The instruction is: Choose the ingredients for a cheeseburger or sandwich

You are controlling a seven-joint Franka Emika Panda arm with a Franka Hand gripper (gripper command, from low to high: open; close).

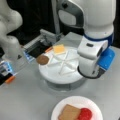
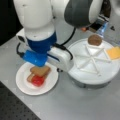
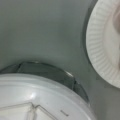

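The sandwich is a small pile on the white plate [image 1: 59, 106] [image 2: 23, 86]: a tan toast square [image 1: 69, 112] [image 2: 40, 70] leaning on a red tomato disc [image 1: 85, 114] [image 2: 38, 80]. In a front view, another toast edge [image 2: 30, 78] peeks from under the tomato. Two ingredients lie on the round divided tray [image 1: 55, 75] [image 2: 100, 80]: a yellow cheese square [image 1: 59, 49] [image 2: 113, 53] and a dark brown patty [image 1: 42, 59] [image 2: 94, 40]. My gripper [image 1: 88, 72] [image 2: 67, 65] hangs at the tray's rim on the plate side, with its fingers hidden. The wrist view shows only the tray rim [image 3: 45, 87], the plate rim [image 3: 102, 50] and grey table.
A second white arm [image 1: 10, 37] stands at a front view's left, with a dark box [image 1: 37, 50] and orange-tipped parts [image 1: 10, 80] near it. A black perforated mat [image 2: 15, 110] borders the grey table at a front view's bottom left.
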